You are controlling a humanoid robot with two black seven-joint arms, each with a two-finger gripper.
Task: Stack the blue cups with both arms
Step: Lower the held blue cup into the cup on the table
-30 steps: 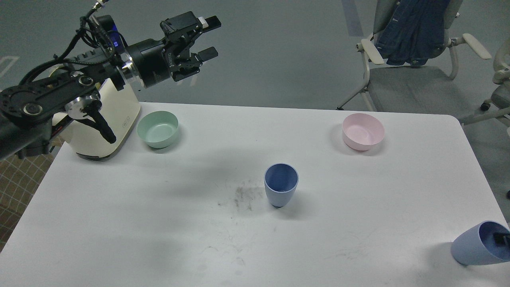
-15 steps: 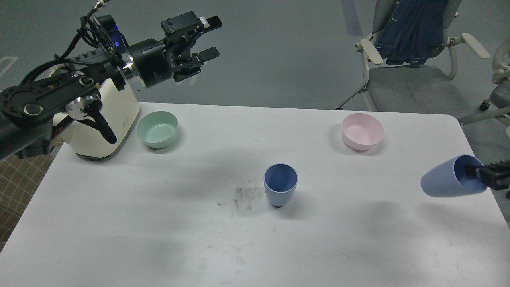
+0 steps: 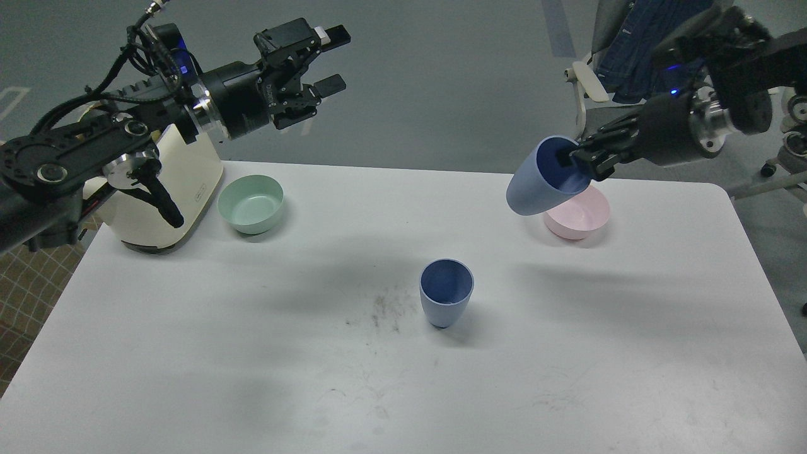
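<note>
Since a second ago, the right arm has swept up from the desk's lower right corner to about two o'clock, carrying one blue cup. Ordered from largest to smallest: the white desk (image 3: 189, 353) fills most of the view. The left arm reaches in at ten o'clock, above a cream appliance (image 3: 170, 202), and its gripper (image 3: 328, 60) hangs in the air with jaws wide and empty. The right gripper (image 3: 577, 161) pinches the rim of the carried cup (image 3: 536, 189), one finger inside, so the cup tilts sideways above the pink bowl (image 3: 583, 217). A mint-green bowl (image 3: 251, 203) sits at eleven o'clock. The second blue cup (image 3: 446, 293) stands upright near the desk's centre. Both cups look light, stiff and smooth, likely tippy on narrow bases; the rim seems the best hold.
</note>
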